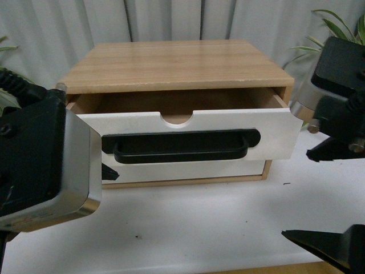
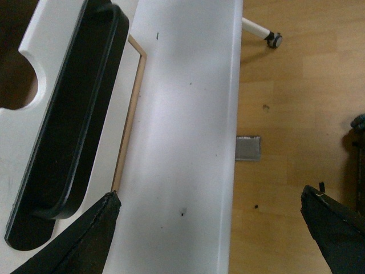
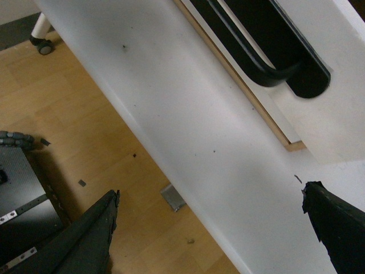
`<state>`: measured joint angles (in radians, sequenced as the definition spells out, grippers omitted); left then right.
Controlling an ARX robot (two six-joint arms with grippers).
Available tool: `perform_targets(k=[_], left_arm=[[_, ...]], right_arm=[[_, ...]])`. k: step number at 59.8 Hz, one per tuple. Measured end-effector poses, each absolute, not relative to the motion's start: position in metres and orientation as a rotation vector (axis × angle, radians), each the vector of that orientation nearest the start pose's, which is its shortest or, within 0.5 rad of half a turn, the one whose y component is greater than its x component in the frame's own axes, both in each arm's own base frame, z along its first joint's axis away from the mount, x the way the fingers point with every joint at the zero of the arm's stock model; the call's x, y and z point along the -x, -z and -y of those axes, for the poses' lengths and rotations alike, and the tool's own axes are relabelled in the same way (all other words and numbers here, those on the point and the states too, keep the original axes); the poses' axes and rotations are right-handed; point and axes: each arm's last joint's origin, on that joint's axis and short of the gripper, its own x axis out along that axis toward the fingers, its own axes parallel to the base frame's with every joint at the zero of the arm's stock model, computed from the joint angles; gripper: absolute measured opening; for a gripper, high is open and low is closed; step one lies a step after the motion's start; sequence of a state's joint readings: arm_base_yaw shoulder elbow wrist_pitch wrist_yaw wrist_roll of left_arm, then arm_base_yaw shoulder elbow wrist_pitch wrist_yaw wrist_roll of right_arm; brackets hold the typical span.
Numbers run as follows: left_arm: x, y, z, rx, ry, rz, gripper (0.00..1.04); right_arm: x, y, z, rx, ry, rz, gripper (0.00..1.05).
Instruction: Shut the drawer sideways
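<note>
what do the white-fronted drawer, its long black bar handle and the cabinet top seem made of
White-fronted drawer: painted or laminated board, smooth matte face; tan inner sides suggest wood. Long black bar handle: slight sheen, plastic or coated metal, unclear which. Cabinet top: light wood, visible grain stripes, satin look.

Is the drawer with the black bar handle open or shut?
Open. The drawer stands forward of the wooden cabinet, its inside showing behind the notched top edge.

Cabinet [image 1: 177,63] on bench [image 1: 199,222], curtain [image 1: 171,20] behind. Drawer [image 1: 274,134] sticks out of cabinet's upper slot toward camera, plain lower drawer front [image 1: 188,171] beneath. Left claw [image 2: 210,197] before drawer's left end, right claw [image 1: 296,194] off its right end.
</note>
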<state>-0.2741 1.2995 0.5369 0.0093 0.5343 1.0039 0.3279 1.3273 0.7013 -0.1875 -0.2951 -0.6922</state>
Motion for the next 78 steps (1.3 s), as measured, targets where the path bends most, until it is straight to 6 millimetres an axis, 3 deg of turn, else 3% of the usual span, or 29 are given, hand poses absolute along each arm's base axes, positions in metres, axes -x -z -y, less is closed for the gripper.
perform_targets(k=[35,56,66,78], left_arm=[[-0.275,-0.169,0.071,-0.892,1.049,-0.403,0.98],[-0.307,-0.163,0.075,-0.930,0.994,-0.424,0.98],[-0.332,-0.162,0.079,-0.953,0.920,-0.377,0.98],[-0.345,-0.161,0.082,-0.946,0.870,-0.365,0.98]], right_arm=[[-0.285,-0.191,-0.101,0.706,-0.884,-0.616,0.98],[-0.328,-0.183,-0.108,0.726,-0.830,-0.617,0.98],[-0.357,-0.181,-0.115,0.718,-0.775,-0.585,0.98],[-0.370,-0.178,-0.119,0.690,-0.732,-0.582,0.98]])
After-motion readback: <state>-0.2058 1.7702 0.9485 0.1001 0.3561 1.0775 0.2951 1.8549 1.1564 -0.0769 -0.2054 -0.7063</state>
